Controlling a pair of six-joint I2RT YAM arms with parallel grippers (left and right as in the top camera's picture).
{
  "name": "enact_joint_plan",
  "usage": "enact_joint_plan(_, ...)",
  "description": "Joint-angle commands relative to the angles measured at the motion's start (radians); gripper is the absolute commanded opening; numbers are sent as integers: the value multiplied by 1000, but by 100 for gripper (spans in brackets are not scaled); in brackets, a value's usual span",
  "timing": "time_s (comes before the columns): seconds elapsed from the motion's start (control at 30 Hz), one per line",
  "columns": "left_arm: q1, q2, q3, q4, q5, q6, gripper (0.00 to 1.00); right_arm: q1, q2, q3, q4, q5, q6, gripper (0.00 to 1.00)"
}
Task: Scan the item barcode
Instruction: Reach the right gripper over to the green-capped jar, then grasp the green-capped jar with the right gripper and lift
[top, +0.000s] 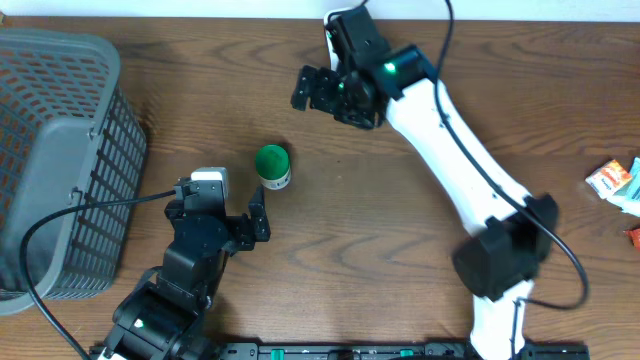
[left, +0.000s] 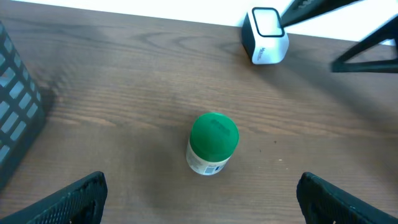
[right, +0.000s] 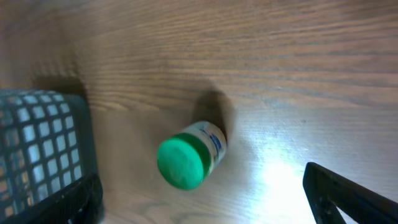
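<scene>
Two sets of jaws spread wide, empty: left gripper (left: 200, 190), right gripper (right: 199, 193), fingers cropped by frame edges. Green-capped bottle (top: 272, 165) label too blurry, barcode indiscernible.

Left pincer (top: 222, 200) is wide open, and I can see both fingers (left: 81, 196) splayed at the bottom corners of its wrist view. The left arm (top: 185, 270) is folded in short behind it. Right pincer (top: 327, 97) is gaping too, nothing between its jaws, with the white right arm (top: 450, 130) stretched long behind it.
</scene>
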Motion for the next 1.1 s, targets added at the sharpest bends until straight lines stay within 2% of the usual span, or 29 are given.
enact_joint_plan(0.0,3,-1,2,3,-14,13,98,48,124,135,-58,7,44,99)
enact_joint_plan(0.17,3,-1,2,3,-14,13,98,100,243,230,-106,-15,69,99)
enact_joint_plan(1.07,3,-1,2,3,-14,13,98,201,393,229,-135,32,108,99)
